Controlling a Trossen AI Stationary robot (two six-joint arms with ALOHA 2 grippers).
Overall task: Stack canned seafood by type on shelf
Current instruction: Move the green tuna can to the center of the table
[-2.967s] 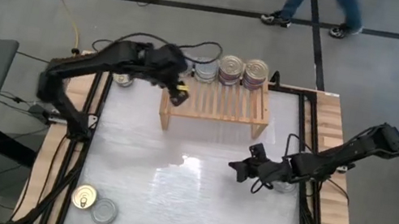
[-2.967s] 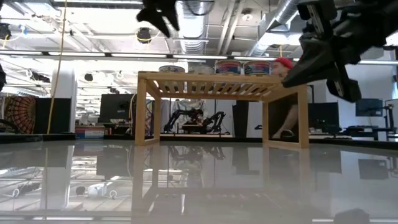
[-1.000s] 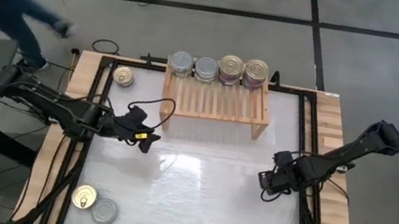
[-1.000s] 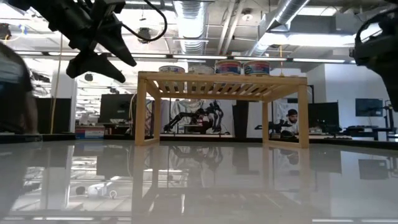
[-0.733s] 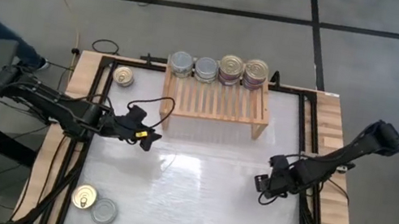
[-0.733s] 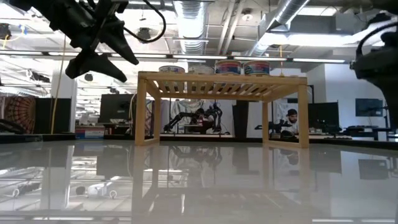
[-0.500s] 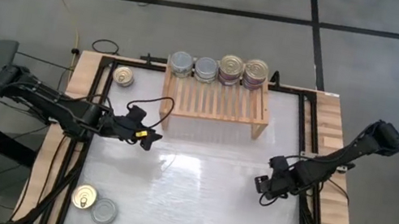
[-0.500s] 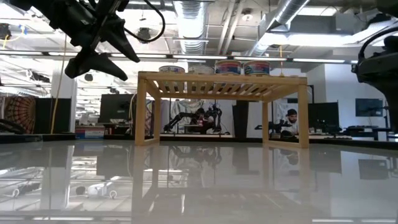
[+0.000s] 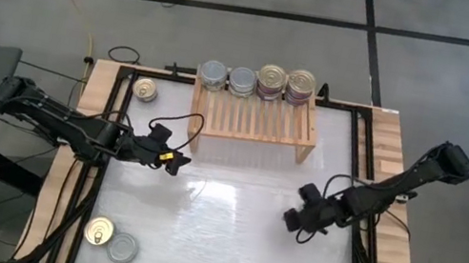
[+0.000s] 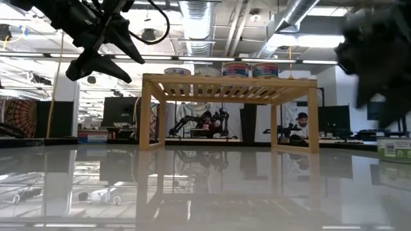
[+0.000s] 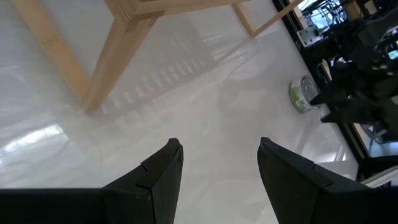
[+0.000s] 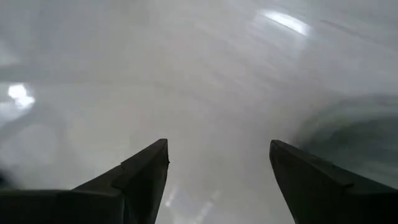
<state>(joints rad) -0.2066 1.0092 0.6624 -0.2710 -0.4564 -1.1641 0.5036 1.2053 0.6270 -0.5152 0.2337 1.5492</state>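
Your right gripper (image 9: 293, 221) swings leftward, fingers spread and empty, off the green-label can (image 10: 393, 149); left gripper (image 9: 172, 165) waits half-spread, empty. Four stacks (image 9: 257, 80) line the shelf (image 9: 256, 121)'s far edge.

Left arm: stretched in from the high view's left edge, raised and sloping down.
Left gripper (image 9: 172, 164): left of centre, fingers apart, empty.
Right arm: angled in from the right edge.
Right gripper (image 9: 290, 222): right of centre, fingers spread wide, empty.

Right arm (image 10: 376, 61) smearing into a dark blur at the low view's upper right, green-labelled tin (image 10: 393, 149) being cropped by the right edge, worktop (image 12: 205, 81) blurring in the right wrist view
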